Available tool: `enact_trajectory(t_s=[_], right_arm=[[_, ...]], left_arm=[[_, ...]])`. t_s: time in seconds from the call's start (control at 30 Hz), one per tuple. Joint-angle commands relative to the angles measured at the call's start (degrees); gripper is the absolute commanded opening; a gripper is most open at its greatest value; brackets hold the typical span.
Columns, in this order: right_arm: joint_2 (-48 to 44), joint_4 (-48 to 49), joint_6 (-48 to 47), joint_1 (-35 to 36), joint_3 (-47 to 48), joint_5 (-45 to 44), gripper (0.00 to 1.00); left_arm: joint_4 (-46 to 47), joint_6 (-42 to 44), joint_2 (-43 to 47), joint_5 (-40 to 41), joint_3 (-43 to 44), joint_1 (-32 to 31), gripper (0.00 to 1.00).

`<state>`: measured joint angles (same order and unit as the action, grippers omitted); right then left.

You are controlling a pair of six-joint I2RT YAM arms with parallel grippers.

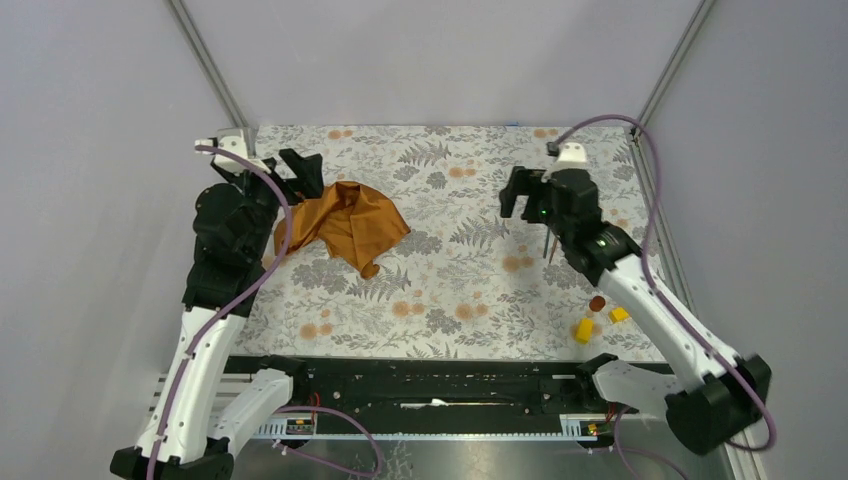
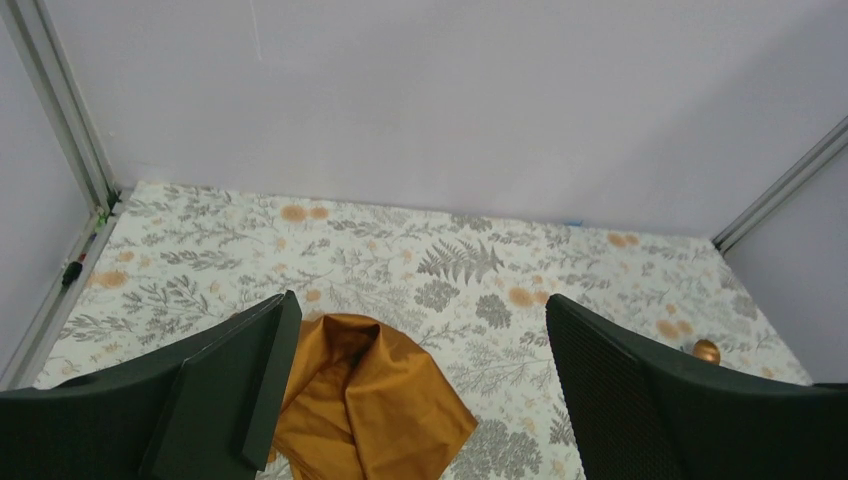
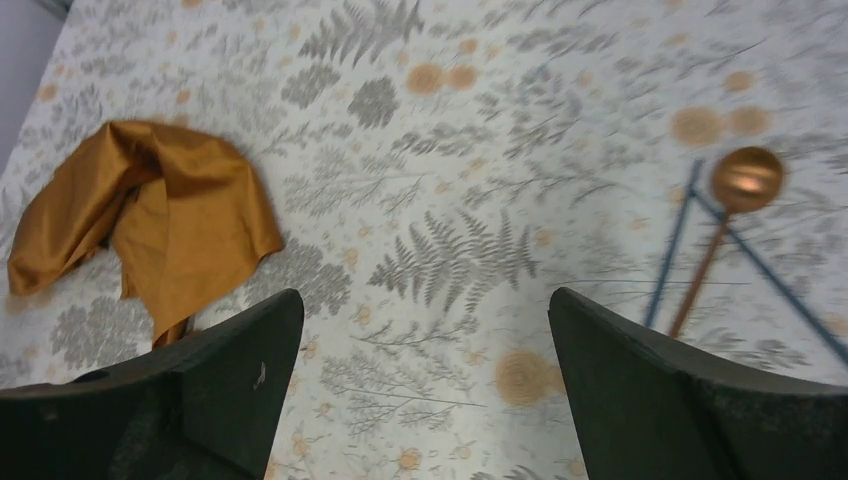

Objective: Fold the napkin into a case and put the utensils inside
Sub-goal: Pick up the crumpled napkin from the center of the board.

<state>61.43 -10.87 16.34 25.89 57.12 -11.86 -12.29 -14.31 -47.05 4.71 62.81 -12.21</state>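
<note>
The napkin (image 1: pixel 340 225) is a crumpled orange-brown cloth, loosely bunched on the floral table at the back left. It also shows in the left wrist view (image 2: pixel 370 400) and the right wrist view (image 3: pixel 160 210). My left gripper (image 1: pixel 305 175) is open and empty high above the napkin's left edge (image 2: pixel 420 298). My right gripper (image 1: pixel 520 200) is open and empty above the table's right middle (image 3: pixel 425 294). The utensils lie to its right: a spoon with a copper bowl (image 3: pixel 747 178) and two slim dark sticks (image 3: pixel 672 245). In the top view the right arm hides most of them. No case shape is in view.
Two small yellow blocks (image 1: pixel 583 329) and a tiny brown disc (image 1: pixel 597 302) lie near the front right. Grey walls and metal frame posts (image 1: pixel 210 70) close in the table's back and sides. The black rail (image 1: pixel 420 385) runs along the near edge.
</note>
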Motion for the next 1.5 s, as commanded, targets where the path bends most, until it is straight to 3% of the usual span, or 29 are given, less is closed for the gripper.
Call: enact_trajectory(t_s=[0.0, 0.2, 0.3, 0.4, 0.57, 0.67, 0.8, 0.87, 0.93, 0.97, 1.03, 1.07, 1.2, 1.37, 1.4, 1.47], right_arm=[[12.29, 6.2, 7.25, 3.77, 2.89, 9.85, 1.0], [33.82, 27.57, 26.5, 9.06, 4.04, 23.77, 1.0], [44.68, 32.4, 32.37, 12.07, 9.17, 27.71, 0.99], [53.15, 36.28, 36.92, 13.72, 13.93, 29.99, 0.87], [61.07, 42.06, 48.12, 13.89, 14.15, 26.54, 0.81], [63.57, 43.92, 50.4, 13.95, 14.1, 23.14, 0.71], [66.25, 43.32, 50.06, 13.94, 15.7, 17.71, 0.71], [68.55, 40.57, 48.23, 13.95, 19.3, 16.47, 0.68], [70.87, 38.36, 45.39, 13.84, 23.29, 16.45, 0.55], [71.65, 36.6, 43.54, 13.64, 25.39, 16.97, 0.43], [71.54, 32.16, 39.38, 12.36, 28.52, 19.61, 0.09], [70.27, 29.39, 37.33, 11.29, 28.83, 20.68, 0.0], [60.55, 16.85, 25.52, 4.78, 25.81, 33.1, 0.0], [52.55, -16.61, 2.74, -4.48, 26.2, 43.59, 0.0], [52.4, -22.02, -0.84, -6.35, 27.32, 41.87, 0.0], [50.37, -22.6, -1.88, -8.54, 26.25, 31.03, 0.0]], left_arm=[[0.96, 1.71, -2.08, 0.57, -2.74, -0.58, 0.99], [1.25, 2.48, -2.51, 2.4, -5.08, -0.67, 0.99], [1.93, 2.09, -2.5, 3.16, -7.15, -0.8, 0.99], [1.84, 1.31, -3.52, 1.95, -8.12, -0.92, 0.99], [1.74, 1.65, -4.26, 2.01, -8.57, -2.8, 0.99], [1.75, 1.71, -4.83, 1.89, -8.58, -3.46, 0.99], [1.7, 1.82, -5.66, 1.69, -8.53, -3.94, 0.99], [1.75, 1.74, -6.05, 1.77, -8.58, -3.96, 0.99], [1.62, 1.54, -6.41, 1.9, -8.51, -4.07, 0.99], [1.39, 1.04, -6.62, 2.1, -8.45, -4.24, 0.99], [-0.22, -0.98, -7.53, 3.78, -7.58, -4.92, 0.99], [-2.3, -2.49, -8.38, 4.47, -6.29, -5.12, 0.99], [-12.28, -10.56, -11.8, 5.41, -2.7, -5.2, 0.99], [-19.61, -19.33, -12.55, 4.17, -8.09, -5.06, 0.99], [-19.44, -20.64, -12.54, 3.49, -9.82, -4.98, 0.99], [-17.49, -22.95, -13.36, 1.69, -13.04, -4.53, 0.99]])
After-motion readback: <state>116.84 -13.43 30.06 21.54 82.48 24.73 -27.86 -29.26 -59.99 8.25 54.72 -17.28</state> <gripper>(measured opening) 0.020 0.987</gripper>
